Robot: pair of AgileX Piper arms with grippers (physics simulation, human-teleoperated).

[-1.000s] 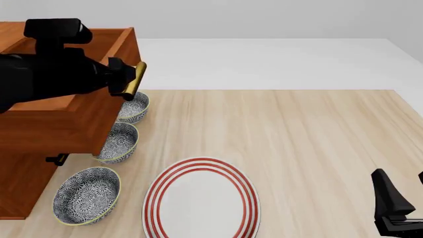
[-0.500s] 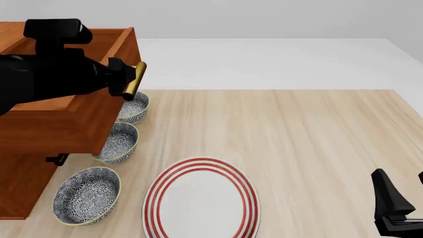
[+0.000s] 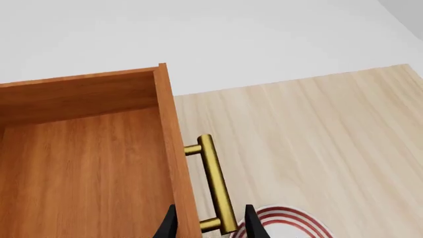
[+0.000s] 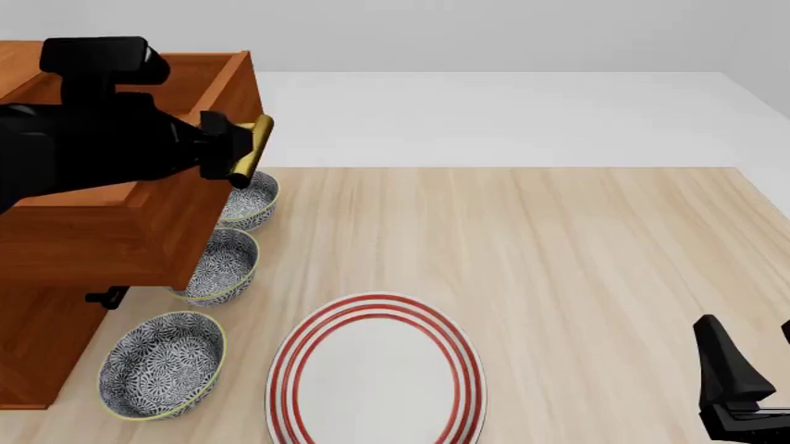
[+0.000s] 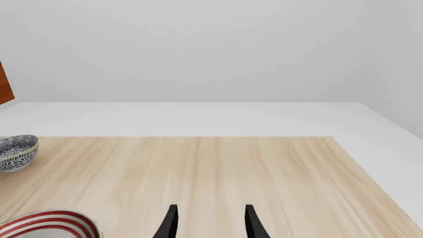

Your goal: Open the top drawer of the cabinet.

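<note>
With left pincer (image 4: 242,148) open at its brass handle (image 3: 215,184) — top drawer (image 3: 86,163) out, bare wood inside.

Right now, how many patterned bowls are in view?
3, in a row beside the cabinet: near bowl, middle bowl partly under the top drawer, far bowl below the brass handle. More could hide under the drawer.
</note>
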